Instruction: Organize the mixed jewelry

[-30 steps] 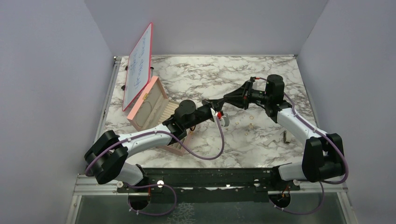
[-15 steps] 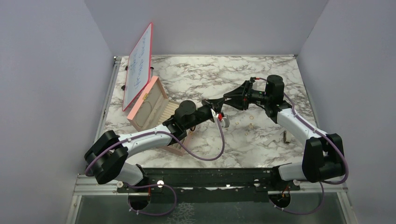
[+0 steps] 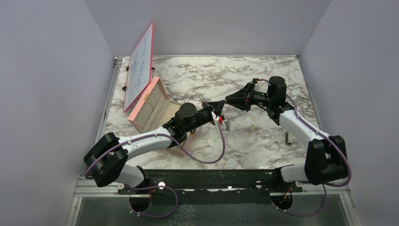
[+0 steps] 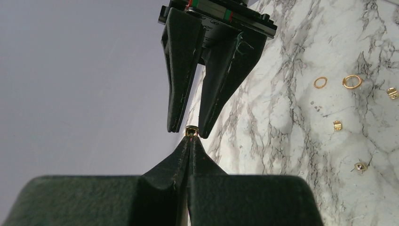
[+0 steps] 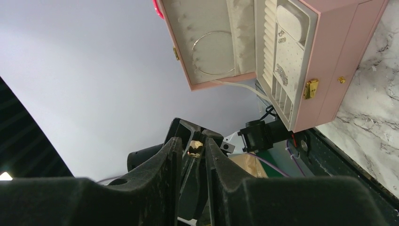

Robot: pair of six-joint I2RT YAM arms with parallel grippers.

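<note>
Now that the tips have aligned, left gripper pinches a stud inside right gripper's narrow gap, awaiting handover.

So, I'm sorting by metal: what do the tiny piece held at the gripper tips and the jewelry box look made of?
Tiny piece: polished yellow metal, judging by its bright glints; gold or plating, cannot tell. Jewelry box: matte pink covering, perhaps faux leather, beige fabric-like lining, shiny brass-coloured clasp.
</note>
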